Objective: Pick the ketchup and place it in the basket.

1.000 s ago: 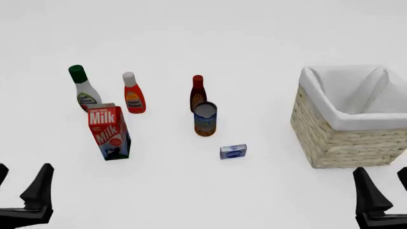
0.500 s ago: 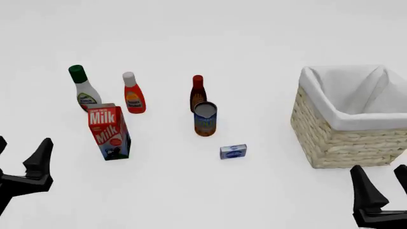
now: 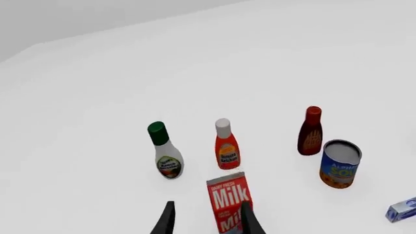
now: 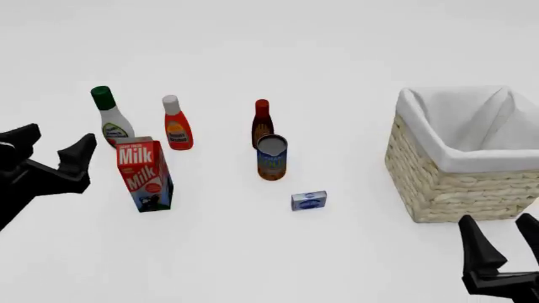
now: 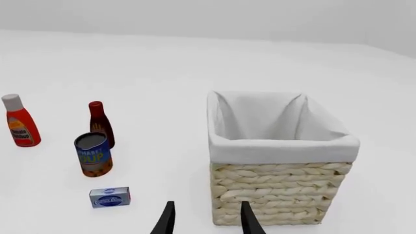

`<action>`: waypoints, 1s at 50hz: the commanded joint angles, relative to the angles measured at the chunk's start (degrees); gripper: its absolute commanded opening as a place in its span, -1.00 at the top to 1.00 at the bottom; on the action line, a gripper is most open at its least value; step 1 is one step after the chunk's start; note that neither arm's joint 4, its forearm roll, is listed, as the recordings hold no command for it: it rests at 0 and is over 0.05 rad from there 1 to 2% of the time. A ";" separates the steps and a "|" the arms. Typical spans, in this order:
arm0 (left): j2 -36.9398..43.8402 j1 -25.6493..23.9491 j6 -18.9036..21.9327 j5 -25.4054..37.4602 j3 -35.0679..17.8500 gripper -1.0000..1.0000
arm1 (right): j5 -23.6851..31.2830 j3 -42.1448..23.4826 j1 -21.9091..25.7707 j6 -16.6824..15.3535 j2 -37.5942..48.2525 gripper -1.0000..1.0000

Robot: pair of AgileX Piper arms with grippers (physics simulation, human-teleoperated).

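While the ketchup (image 4: 177, 129) stood upright just behind the milk carton (image 4: 145, 175), untouched, the left gripper (image 4: 52, 151) hovered open beside that carton, seemingly lining up a reach. Well right of the carton, the basket (image 4: 438, 183) waited; the right gripper (image 4: 503, 243) sat open, idle.

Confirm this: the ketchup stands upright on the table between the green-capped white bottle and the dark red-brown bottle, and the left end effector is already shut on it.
Not shut on it. In the front view the left end effector is open, short of the ketchup, holding nothing. The rest holds.
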 commanded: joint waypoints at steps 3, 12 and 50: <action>8.67 -2.33 2.13 3.92 -10.37 -1.00 | -2.12 0.01 0.26 -0.16 2.65 -1.00; 15.12 -3.61 2.47 6.58 -16.49 -1.00 | -2.57 0.00 0.25 -0.17 3.30 -1.00; 44.17 -0.84 3.89 14.45 -45.05 -1.00 | -5.03 0.01 -0.20 -0.19 6.50 -1.00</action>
